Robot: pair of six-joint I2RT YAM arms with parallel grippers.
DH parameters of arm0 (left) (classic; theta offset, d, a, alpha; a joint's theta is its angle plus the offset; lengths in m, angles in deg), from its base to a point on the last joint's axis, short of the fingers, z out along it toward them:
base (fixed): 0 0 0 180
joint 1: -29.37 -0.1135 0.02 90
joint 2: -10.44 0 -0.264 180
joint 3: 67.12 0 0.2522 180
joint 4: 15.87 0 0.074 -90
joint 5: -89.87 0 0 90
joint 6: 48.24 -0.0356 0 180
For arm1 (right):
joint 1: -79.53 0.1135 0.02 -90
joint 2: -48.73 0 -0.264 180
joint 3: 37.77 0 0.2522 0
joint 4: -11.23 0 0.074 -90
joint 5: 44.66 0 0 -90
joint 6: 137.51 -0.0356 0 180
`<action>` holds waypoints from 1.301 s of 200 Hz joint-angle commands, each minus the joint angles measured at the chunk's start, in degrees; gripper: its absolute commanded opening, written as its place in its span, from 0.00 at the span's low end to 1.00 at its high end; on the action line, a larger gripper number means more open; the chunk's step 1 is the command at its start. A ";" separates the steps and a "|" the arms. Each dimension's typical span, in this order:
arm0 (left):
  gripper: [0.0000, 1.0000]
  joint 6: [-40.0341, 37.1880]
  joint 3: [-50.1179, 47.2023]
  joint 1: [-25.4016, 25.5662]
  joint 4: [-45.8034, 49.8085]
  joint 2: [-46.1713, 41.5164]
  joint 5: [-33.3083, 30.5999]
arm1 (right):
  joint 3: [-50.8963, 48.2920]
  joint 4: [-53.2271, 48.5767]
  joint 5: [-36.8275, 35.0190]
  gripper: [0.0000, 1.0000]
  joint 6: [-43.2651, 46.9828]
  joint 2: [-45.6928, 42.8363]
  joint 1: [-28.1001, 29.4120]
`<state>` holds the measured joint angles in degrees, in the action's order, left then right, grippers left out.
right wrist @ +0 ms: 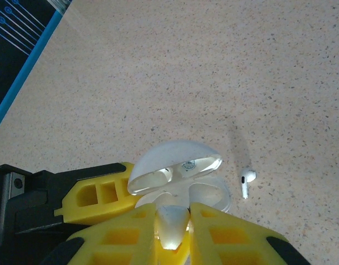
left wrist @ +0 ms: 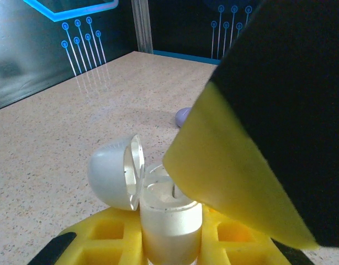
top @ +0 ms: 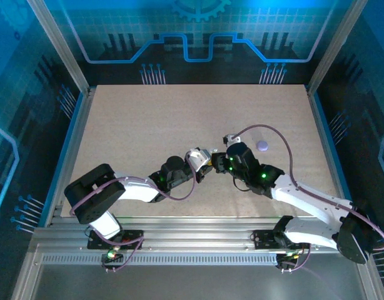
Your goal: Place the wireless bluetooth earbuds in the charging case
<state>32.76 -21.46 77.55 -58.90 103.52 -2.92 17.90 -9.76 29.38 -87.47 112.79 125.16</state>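
My left gripper (left wrist: pixel 169 245) is shut on the white charging case (left wrist: pixel 169 221) and holds it upright, its lid (left wrist: pixel 111 171) swung open. My right gripper (right wrist: pixel 172 229) is directly over the case's open top, shut on a white earbud (right wrist: pixel 173 221) between its yellow fingers (left wrist: pixel 230 165). The tip of that earbud reaches down toward a socket of the case. A second white earbud (right wrist: pixel 245 181) lies loose on the table just right of the case. From above, both grippers (top: pixel 207 157) meet at the case (top: pixel 196 154) in the middle of the table.
A pale purple rounded object (top: pixel 262 145) rests on the table behind and to the right of the grippers, also seen beyond the case (left wrist: pixel 183 116). The speckled beige tabletop (top: pixel 179 119) is walled by blue panels on three sides.
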 commanded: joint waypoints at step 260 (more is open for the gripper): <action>0.10 0.73 1.15 0.06 -1.82 -2.37 -1.29 | 0.72 5.73 9.35 0.47 0.35 -6.56 -2.95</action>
<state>32.81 -21.24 77.55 -60.30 102.62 -3.38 17.99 -7.05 35.96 -87.93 108.06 123.06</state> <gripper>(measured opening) 0.220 0.472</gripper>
